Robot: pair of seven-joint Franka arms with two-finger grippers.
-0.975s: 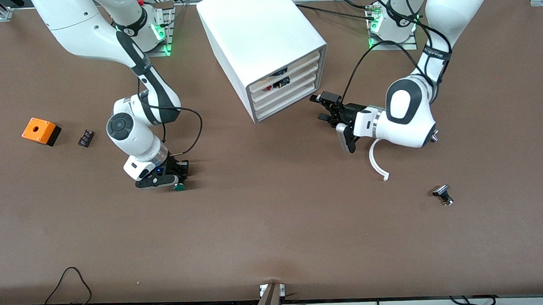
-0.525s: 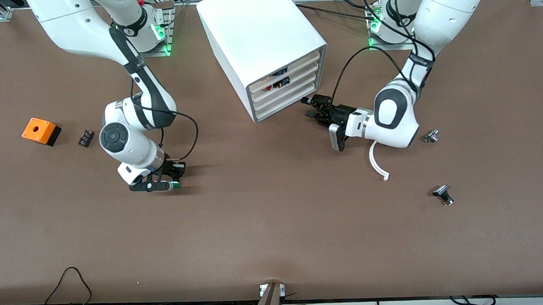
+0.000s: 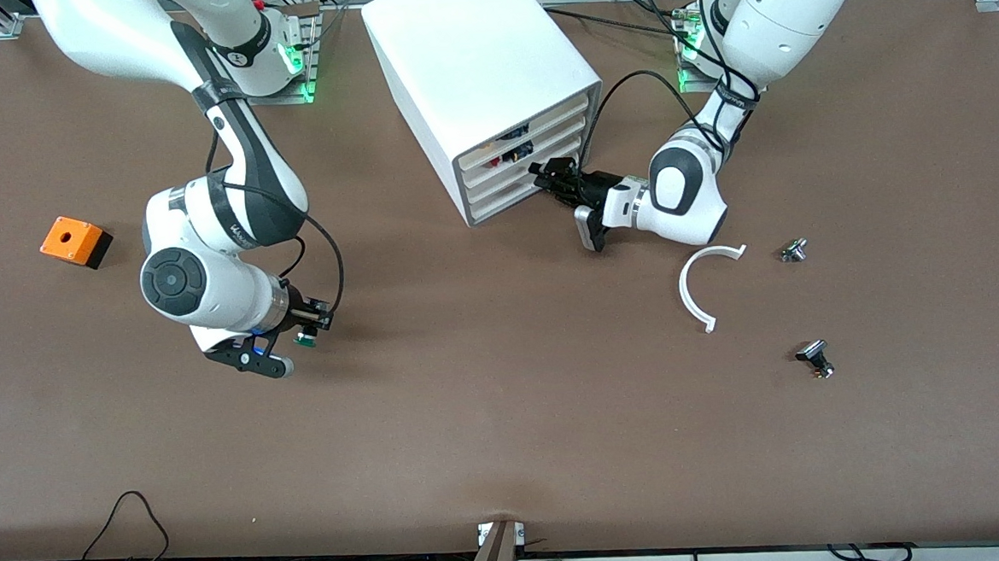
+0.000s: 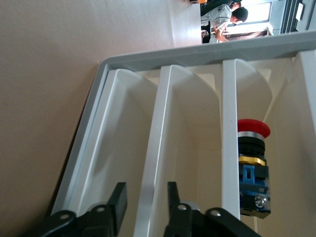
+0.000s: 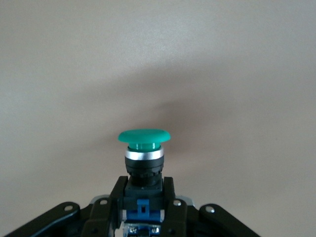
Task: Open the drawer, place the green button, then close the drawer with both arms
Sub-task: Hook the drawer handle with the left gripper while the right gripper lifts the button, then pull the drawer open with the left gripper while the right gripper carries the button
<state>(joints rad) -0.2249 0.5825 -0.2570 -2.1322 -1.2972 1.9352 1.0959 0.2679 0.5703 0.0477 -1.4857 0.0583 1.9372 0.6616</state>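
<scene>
The left gripper, jaws parted astride the cream-fronted white tray drawer lip, is nearest; the right gripper, at eight o'clock from the cabinet, clamps the green-capped black button above the brown counter.

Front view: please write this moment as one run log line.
right tool: shut on button, above table | left tool: open, fingers astride drawer front | drawer: not yet pulled out

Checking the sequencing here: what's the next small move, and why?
Probably the left pincer closes on the drawer front lip and pulls. In the left wrist view its fingers are open, straddling that lip, and the drawer still sits flush in the cabinet. The right pincer already grips the button above the table, so it should wait.
</scene>
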